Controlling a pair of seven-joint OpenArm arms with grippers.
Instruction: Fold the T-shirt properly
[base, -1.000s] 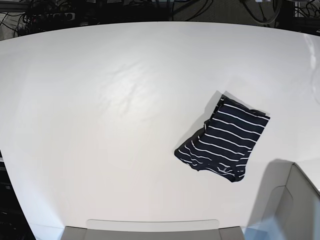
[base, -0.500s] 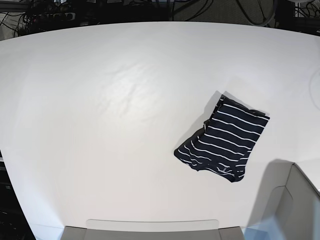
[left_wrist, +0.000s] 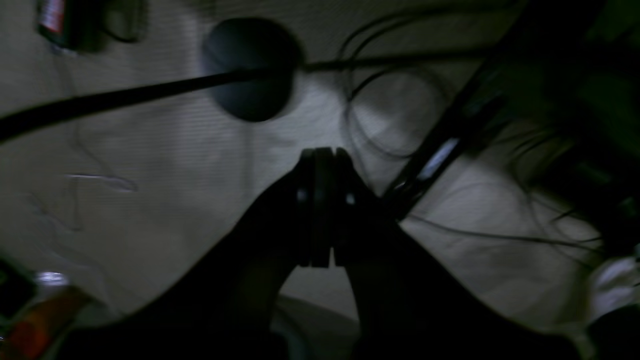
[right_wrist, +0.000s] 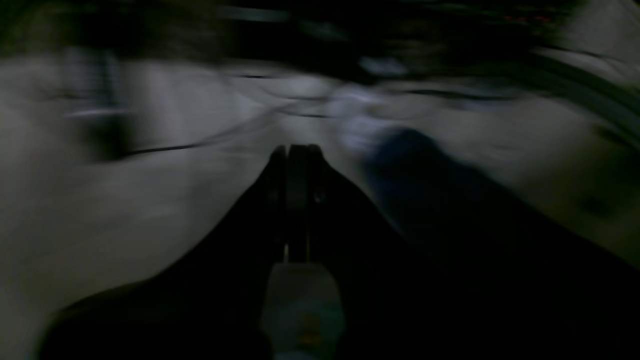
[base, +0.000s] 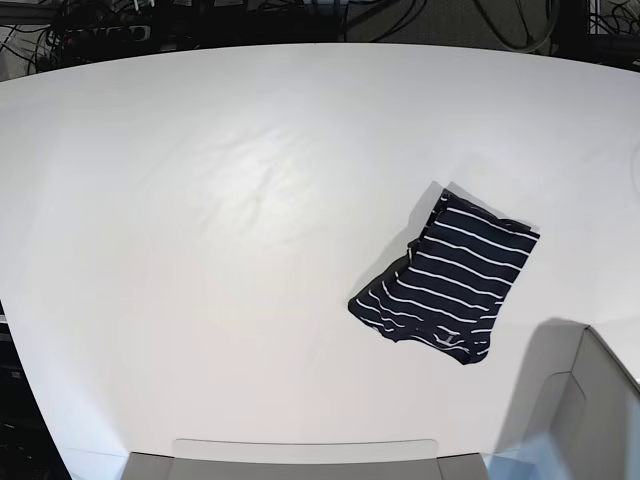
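Folded T-shirt (base: 446, 292) unmoved since earlier, lower right on white tabletop (base: 200, 250); left gripper (left_wrist: 322, 207) and right gripper (right_wrist: 296, 200) jaws pressed together, empty.

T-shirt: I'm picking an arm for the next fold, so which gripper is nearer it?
Likely right: the T-shirt lies on that arm's side of the table. The left gripper and right gripper are both elsewhere, outside the base view.
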